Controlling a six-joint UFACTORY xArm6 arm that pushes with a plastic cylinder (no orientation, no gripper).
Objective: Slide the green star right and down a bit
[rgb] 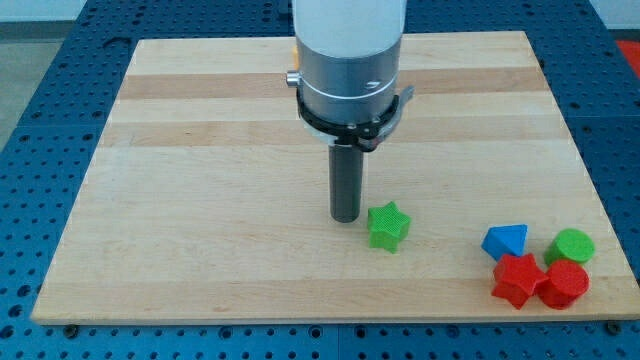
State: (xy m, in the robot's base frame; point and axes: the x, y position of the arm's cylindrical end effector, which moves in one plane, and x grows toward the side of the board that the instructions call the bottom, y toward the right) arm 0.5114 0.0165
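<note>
Nearest the bottom edge of the frame, in the lower right corner of the wooden board [200,150], sits a tight cluster of four blocks. The red star [516,280] lies at the cluster's lower left, touching the red cylinder just to its right. Directly above them, a little farther back, the blue block [505,241], roughly triangular, sits over the red star, and the green cylinder [571,245] sits over the red cylinder; the blue and green pieces are near each other but have a small gap between them. Moving toward the centre of the frame, the green star [388,225] rests alone on the board, slightly right of centre and in the lower half of the picture, well apart from the cluster to its right. My tip [346,217] stands just beside the green star on its left, its lower end very near the star's left points; whether they actually touch I cannot tell. There is no hand or claw here to be spread or pressed together: the arm ends only in the straight dark rod, upright above the board. Farther back, the rod rises into a grey metal collar [350,90] and a white arm housing [350,25] that leaves the frame at top centre. Beyond the board's far edge, a blue perforated table surface [60,40] shows in both upper corners.
</note>
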